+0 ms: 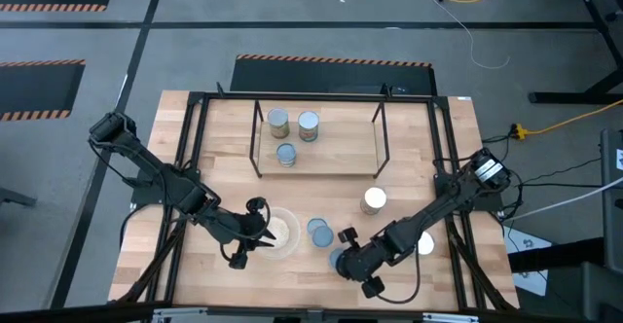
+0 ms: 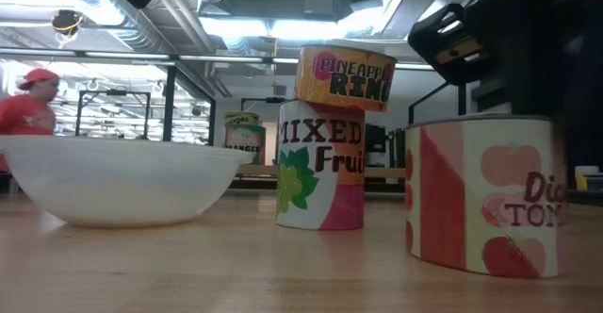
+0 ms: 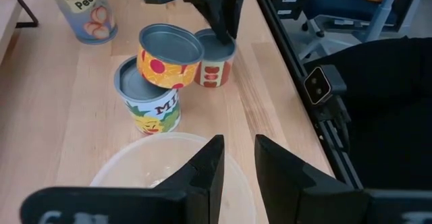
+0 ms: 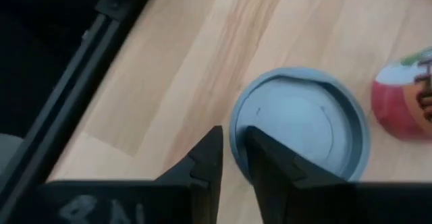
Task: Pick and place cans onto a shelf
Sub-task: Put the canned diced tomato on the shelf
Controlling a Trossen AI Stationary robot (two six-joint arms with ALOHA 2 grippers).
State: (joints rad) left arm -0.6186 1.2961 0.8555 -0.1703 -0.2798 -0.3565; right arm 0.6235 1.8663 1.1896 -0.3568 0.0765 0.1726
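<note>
Three cans (image 1: 286, 154) stand on the wood shelf (image 1: 336, 153) at the far middle. Near the front, a pineapple can (image 3: 169, 55) sits tilted on top of a mixed-fruit can (image 3: 150, 109). A tomato can (image 3: 214, 69) stands on the table right beside them. My right gripper (image 4: 233, 153) hangs just over the tomato can's grey top (image 4: 300, 126), its fingers a narrow gap apart over the rim. My left gripper (image 3: 238, 163) hovers over the white bowl (image 3: 155, 166), narrowly open and with nothing between its fingers. A peaches can (image 3: 84, 8) stands farther back. My right gripper comes slanting down from above at the tomato can's rim (image 4: 237, 133). One finger (image 4: 277, 166) is over the lid and the other is outside the wall. I cannot tell whether either finger touches the can, which stands upright on the table.
Black frame rails (image 1: 453, 167) run along the table's left and right sides. A round white top (image 1: 424, 243) shows beside my right arm. The shelf has bare wood on its right half. A person in red (image 2: 28, 106) is in the room beyond the table.
</note>
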